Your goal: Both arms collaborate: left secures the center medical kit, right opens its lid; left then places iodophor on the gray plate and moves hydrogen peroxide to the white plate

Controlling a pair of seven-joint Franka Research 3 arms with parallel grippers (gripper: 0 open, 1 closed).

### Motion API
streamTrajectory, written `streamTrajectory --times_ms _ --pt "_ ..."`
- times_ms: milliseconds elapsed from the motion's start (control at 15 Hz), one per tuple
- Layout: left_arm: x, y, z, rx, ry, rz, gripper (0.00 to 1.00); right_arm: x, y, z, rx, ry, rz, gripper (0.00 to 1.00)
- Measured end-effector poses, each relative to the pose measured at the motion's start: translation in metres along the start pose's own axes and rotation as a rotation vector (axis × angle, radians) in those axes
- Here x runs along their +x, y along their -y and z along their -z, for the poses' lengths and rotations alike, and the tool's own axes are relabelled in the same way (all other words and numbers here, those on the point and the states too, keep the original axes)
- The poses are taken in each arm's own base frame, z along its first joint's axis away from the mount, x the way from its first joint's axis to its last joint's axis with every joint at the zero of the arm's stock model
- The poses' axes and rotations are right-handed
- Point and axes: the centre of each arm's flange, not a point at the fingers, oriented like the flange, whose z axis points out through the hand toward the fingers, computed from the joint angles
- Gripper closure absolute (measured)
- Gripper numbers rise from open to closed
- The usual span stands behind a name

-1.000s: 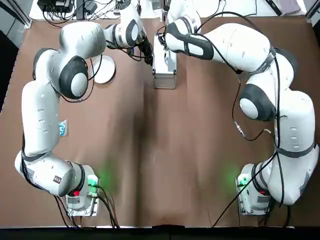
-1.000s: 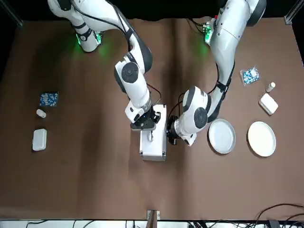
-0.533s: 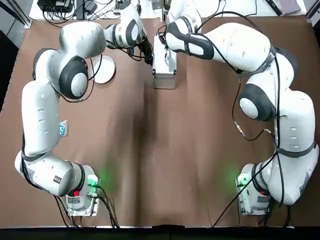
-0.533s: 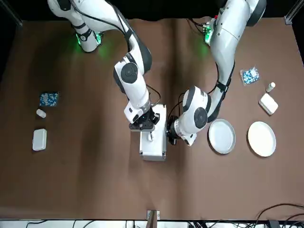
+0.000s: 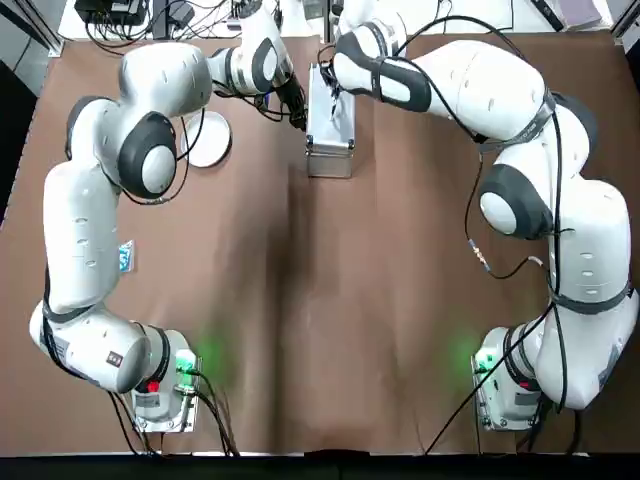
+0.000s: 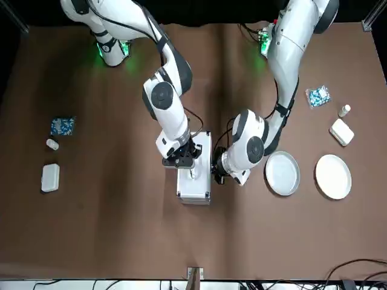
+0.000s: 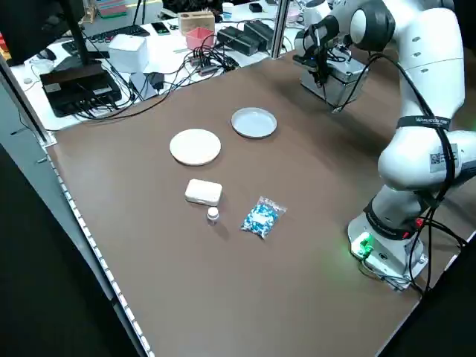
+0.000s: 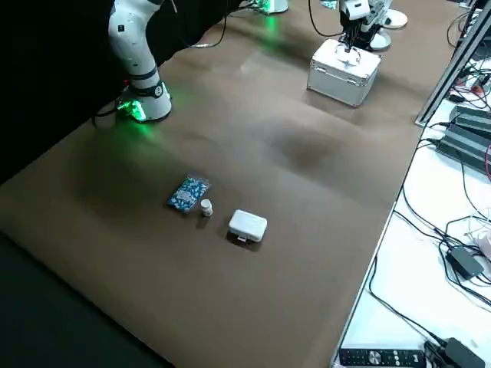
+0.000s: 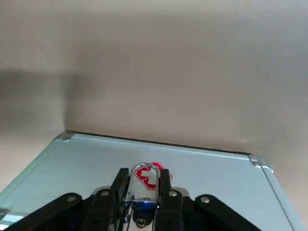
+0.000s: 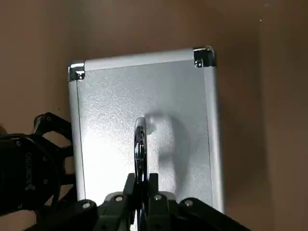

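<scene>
The silver medical kit (image 6: 195,180) stands at the middle of the table's far half, its lid down as far as I can tell. My right gripper (image 6: 184,158) hangs over the lid (image 10: 144,96), shut on its metal handle (image 10: 139,144). My left gripper (image 6: 217,171) sits against the kit's side wall (image 9: 202,168) by the red cross, its fingers close together with a small metal part between them. The gray plate (image 6: 282,173) and the white plate (image 6: 333,176) lie bare on my left. The iodophor and the hydrogen peroxide are out of view.
On my left lie a white box (image 6: 341,132), a small vial (image 6: 344,110) and a blue-white packet (image 6: 317,95). On my right lie a blue packet (image 6: 62,125), a vial (image 6: 52,144) and a white box (image 6: 50,177).
My right gripper has shifted slightly toward the far edge with the handle in it, and the kit's top shows longer in the top view. The left gripper has stayed against the kit.
</scene>
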Motion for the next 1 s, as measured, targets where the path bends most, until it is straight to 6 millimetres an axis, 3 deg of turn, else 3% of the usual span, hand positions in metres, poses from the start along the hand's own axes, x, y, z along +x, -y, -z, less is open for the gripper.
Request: streamTrajectory --times_ms 467,1000 --pt "-0.001 0.0 0.001 0.001 0.0 0.009 0.69 0.008 -0.006 0.011 -0.01 0.042 -0.009 0.88" --pt "-0.001 0.0 0.001 0.001 0.0 0.017 0.69 0.031 -0.031 0.034 -0.006 0.14 -0.012 0.88"
